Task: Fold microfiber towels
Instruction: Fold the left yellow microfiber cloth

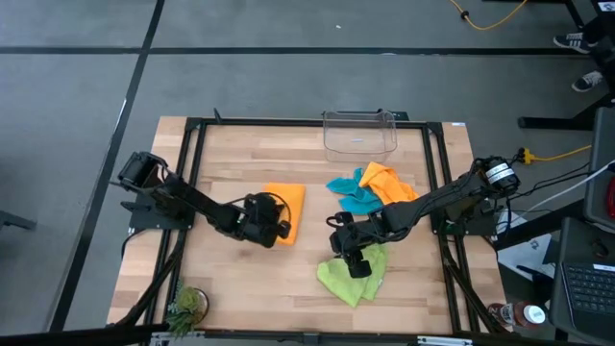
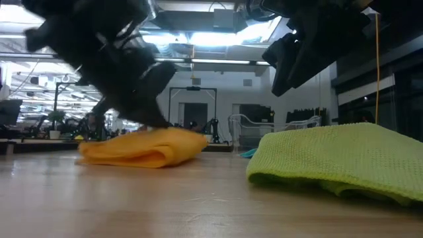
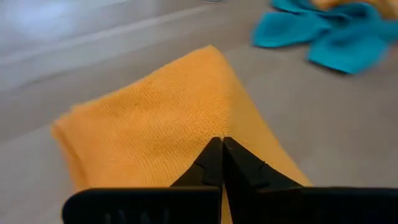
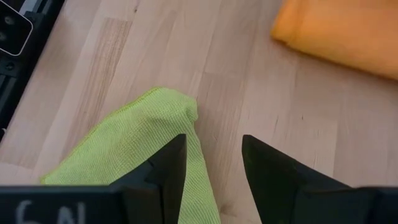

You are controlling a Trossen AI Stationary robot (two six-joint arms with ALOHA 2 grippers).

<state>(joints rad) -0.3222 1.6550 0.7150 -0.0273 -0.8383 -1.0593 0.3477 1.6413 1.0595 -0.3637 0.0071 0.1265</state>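
Note:
A folded orange towel (image 1: pixel 286 205) lies flat on the wooden table, left of the middle. My left gripper (image 3: pixel 222 142) is shut, and its tips stand low over the towel's near part (image 2: pixel 155 125), with no cloth between them. A lime green towel (image 1: pixel 354 276) lies crumpled near the front, right of the middle. My right gripper (image 4: pixel 214 140) hangs open above its far corner (image 4: pixel 168 106), clear of it in the low view. A teal towel (image 1: pixel 352 195) and a second orange towel (image 1: pixel 388 182) lie bunched together farther back. My left gripper brings its shut fingertips (image 3: pixel 214 155) slanting down from the table's left onto the top face of the folded orange towel (image 3: pixel 161 118). Whether they touch the cloth I cannot tell. The towel lies flat on the table.
A clear plastic bin (image 1: pixel 359 133) stands at the table's far edge. A small green plant (image 1: pixel 187 305) sits at the near left corner. A black frame (image 1: pixel 192 144) runs around the tabletop. Bare wood shows between the orange and green towels.

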